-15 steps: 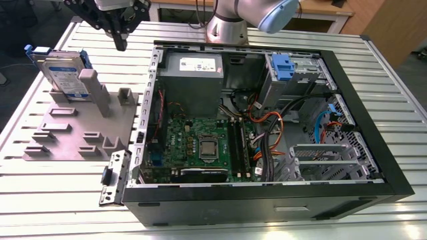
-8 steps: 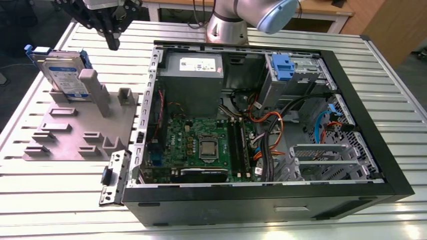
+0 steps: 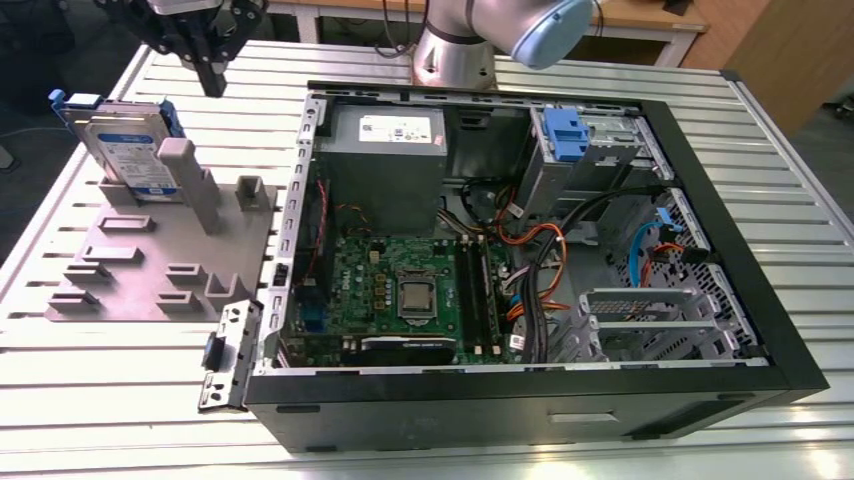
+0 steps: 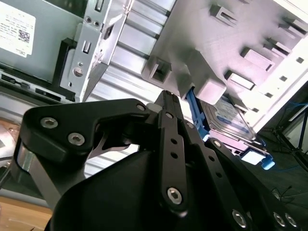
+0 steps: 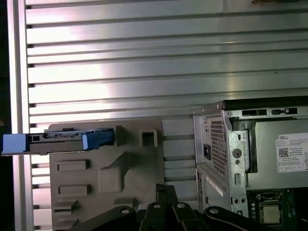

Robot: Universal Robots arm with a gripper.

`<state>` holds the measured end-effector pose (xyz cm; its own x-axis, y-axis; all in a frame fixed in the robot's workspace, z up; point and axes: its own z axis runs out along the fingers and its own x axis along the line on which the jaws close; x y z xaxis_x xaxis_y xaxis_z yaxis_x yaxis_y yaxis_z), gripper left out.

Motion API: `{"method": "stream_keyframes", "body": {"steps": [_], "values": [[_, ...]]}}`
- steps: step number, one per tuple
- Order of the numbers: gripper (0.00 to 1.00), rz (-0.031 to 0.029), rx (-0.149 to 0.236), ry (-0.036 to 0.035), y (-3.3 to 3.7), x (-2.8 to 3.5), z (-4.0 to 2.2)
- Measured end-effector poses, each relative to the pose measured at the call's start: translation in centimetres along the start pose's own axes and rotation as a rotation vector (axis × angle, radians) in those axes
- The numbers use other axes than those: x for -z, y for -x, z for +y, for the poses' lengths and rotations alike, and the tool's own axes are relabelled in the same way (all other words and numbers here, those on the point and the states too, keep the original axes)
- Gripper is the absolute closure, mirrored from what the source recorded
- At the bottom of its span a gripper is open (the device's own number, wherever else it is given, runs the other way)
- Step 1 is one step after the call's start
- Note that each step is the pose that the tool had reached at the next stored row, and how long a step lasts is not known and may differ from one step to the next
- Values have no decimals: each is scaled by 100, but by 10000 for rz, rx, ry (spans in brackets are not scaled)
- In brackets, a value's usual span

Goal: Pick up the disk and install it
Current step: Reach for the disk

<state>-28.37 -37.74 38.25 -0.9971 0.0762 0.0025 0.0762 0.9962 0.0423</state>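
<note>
The disk [image 3: 131,150] stands on edge in a grey slotted holder [image 3: 134,270] on the exterior view's left, a silver drive with a white-and-blue label in a blue bracket. My gripper [image 3: 212,88] hangs above the table, higher than the disk and toward the exterior view's right of it, not touching it. Its black fingers are shut together with nothing between them. In both wrist views the disk [image 4: 226,115] [image 5: 72,139] sits beyond the fingertips of the gripper [image 4: 166,96] [image 5: 165,188], slotted in the holder [image 4: 240,43] [image 5: 110,163].
An open black computer case [image 3: 534,400] lies on the slatted metal table [image 3: 120,400], beside the holder. Inside it are a grey power-supply box [image 3: 387,140], a motherboard [image 3: 400,290], cables and a drive bay with a blue latch [image 3: 567,135]. The arm's base [image 3: 454,50] stands behind the case.
</note>
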Motion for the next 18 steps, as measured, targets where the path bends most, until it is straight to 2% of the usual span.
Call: {"method": "stream_keyframes", "body": {"steps": [3,4,11,14,18], "values": [[89,0,-1,0,-75,-4,10],[89,0,0,0,-127,-7,15],[89,0,-1,0,-300,-16,32],[89,0,0,0,-344,-21,34],[89,1,0,1,-355,-24,34]]}}
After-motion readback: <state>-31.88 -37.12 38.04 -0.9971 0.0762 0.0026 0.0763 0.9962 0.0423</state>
